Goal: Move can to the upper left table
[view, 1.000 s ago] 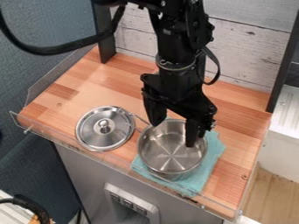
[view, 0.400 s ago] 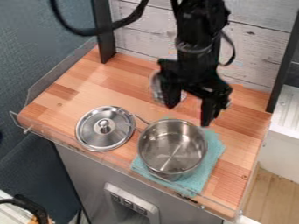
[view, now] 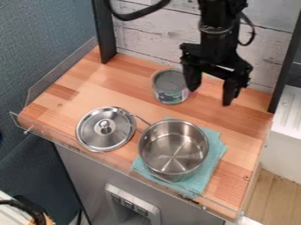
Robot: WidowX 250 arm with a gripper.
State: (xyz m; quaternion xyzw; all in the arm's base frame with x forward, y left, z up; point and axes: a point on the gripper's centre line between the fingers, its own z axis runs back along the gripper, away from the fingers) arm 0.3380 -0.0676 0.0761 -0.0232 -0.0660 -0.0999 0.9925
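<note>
Grey-topped tin can (view: 170,85) stands upright near the back middle of the tabletop (view: 97,90); grasp and leftward carry remain. Empty claw (view: 209,97) hangs nearby, spread apart.

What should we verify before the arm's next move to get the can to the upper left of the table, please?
1. Gripper open and carrying nothing: ok, its fingers are spread with nothing between them.
2. Can upright: ok, it stands on its base on the wooden counter.
3. Gripper lined up over the can: not ok, it hangs to the can's right in the picture.
4. Near finger free of the can: cannot tell, they overlap in this view.
5. Can at the upper left: not ok, it stands nearer the middle of the back.
6. Pot and lid off the likely route: ok, both sit closer to the front edge.
</note>
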